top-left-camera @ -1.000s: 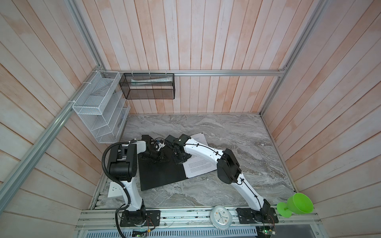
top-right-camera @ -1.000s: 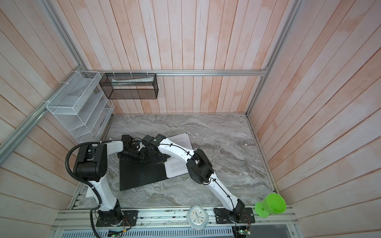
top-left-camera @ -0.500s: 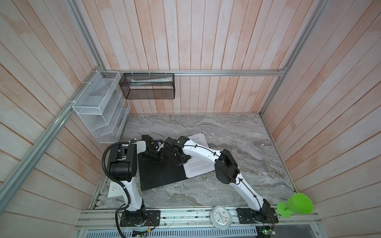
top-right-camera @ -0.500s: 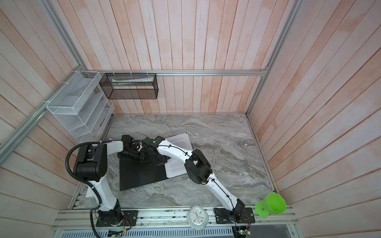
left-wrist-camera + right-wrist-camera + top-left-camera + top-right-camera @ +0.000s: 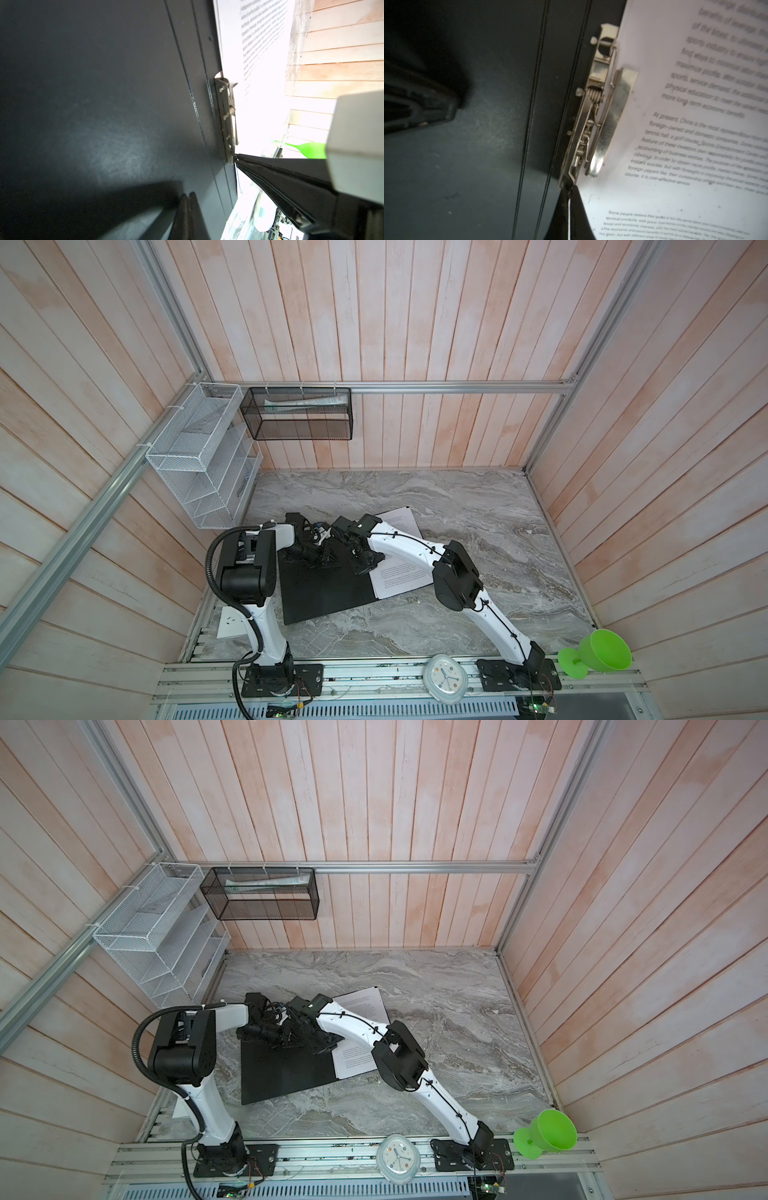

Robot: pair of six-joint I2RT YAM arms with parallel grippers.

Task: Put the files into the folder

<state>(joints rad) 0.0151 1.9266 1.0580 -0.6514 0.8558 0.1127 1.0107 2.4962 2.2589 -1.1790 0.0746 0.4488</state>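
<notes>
Black folder (image 5: 324, 593) and files (image 5: 399, 576) partly beneath the right arm (image 5: 409, 549); left fingers (image 5: 182, 218) and right fingers (image 5: 560, 214) tight together

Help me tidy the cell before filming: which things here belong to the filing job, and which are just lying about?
Job: folder, files, metal clip.
Lying about: clock, green cup, white wire rack, black mesh basket.

Even daylight above — wrist views glary, blurred
</notes>
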